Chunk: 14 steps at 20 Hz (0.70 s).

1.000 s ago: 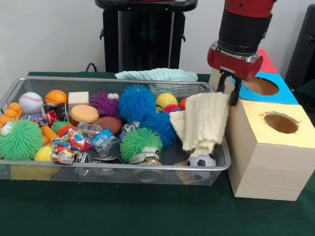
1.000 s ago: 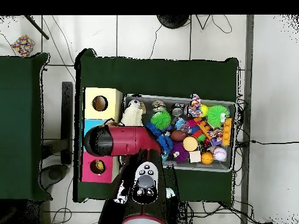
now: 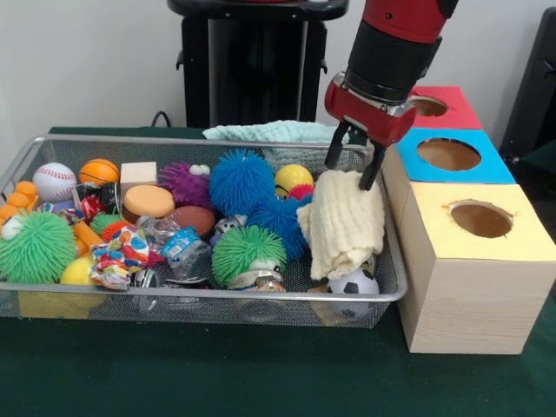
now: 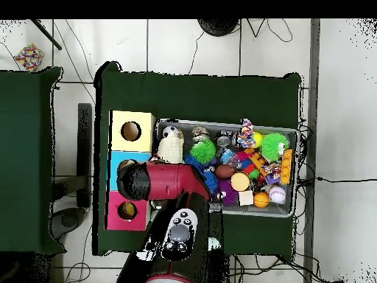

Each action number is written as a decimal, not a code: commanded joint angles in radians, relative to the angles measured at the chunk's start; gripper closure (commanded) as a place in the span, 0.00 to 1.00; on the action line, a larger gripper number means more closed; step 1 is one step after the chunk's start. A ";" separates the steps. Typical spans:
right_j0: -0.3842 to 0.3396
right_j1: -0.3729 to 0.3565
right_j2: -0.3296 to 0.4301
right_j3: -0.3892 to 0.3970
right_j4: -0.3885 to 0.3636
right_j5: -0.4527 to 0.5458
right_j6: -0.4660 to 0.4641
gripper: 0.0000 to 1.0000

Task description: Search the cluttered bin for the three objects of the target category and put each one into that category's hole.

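The hand is open above a cream cloth that lies below it in the bin end on the desk, with a small soccer ball beneath and the yellow-topped hole just beside.

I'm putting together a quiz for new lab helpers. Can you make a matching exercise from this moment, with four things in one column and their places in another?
Things:
1. cream cloth
2. baseball
3. soccer ball
4. yellow-topped hole

Places:
A. far left end of the wire bin, front view
B. in the wooden box nearest the camera
C. lying below the open end effector in the bin's right end
D. bin's near right corner, under the cloth

Pairs: 1-C, 2-A, 3-D, 4-B
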 commanded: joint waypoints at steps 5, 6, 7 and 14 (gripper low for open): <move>-0.067 0.042 -0.050 -0.151 -0.150 0.101 -0.099 0.00; -0.083 0.018 -0.040 -0.155 -0.154 0.144 -0.129 0.00; -0.091 -0.010 -0.037 -0.153 -0.158 0.192 -0.151 0.00; -0.155 -0.155 0.017 -0.121 -0.179 0.283 -0.203 0.00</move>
